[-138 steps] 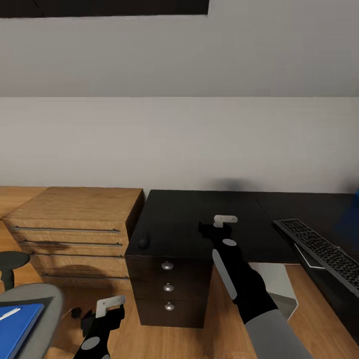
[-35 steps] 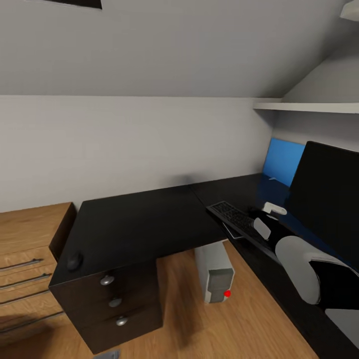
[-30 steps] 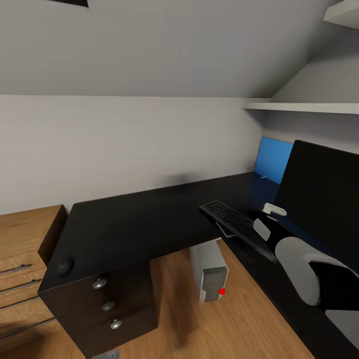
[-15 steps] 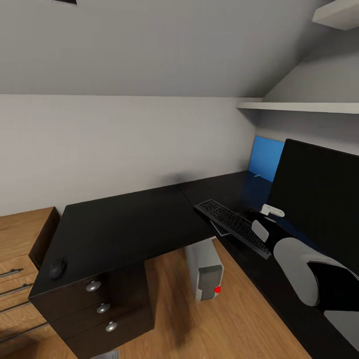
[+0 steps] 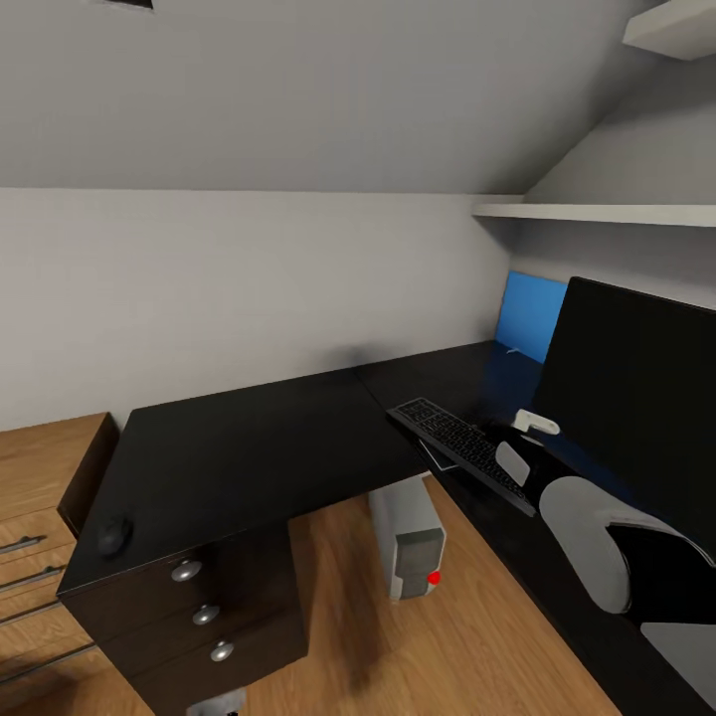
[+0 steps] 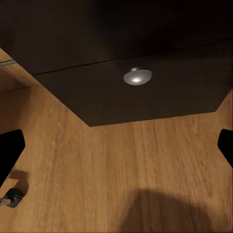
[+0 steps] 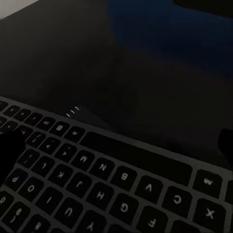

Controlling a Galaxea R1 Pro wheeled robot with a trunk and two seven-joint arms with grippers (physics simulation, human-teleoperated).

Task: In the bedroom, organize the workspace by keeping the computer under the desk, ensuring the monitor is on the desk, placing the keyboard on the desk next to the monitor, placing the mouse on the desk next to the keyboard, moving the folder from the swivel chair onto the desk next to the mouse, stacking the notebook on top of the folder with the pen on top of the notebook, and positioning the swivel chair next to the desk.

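The desk is an L-shaped glossy black top set into the corner under the sloped grey wall. Its near wing ends in a stack of 3 drawers with round silver knobs; the mouse sits at that wing's front corner, just inside the edge and well apart from the other desk items. The keyboard lies at an angle across the inner corner, with all of it on the desk top, inside the front edge. The monitor stands upright on the right wing, just behind the keyboard, with a blue wall panel beyond it. The computer stands on the wooden floor under the desk, a red light on its front. The floor between the drawers and the right wing is open.

Legible writing: single key letters in the right wrist view, among them N, M, H, G, V, C, X, O and P.

The right arm reaches forward over the right wing, its right gripper hanging just above the keyboard's near end; the fingers sit wide apart at the sides of the wrist view, grasping nothing. The left gripper is low beside the bottom drawer, fingers spread, released, over bare floor.
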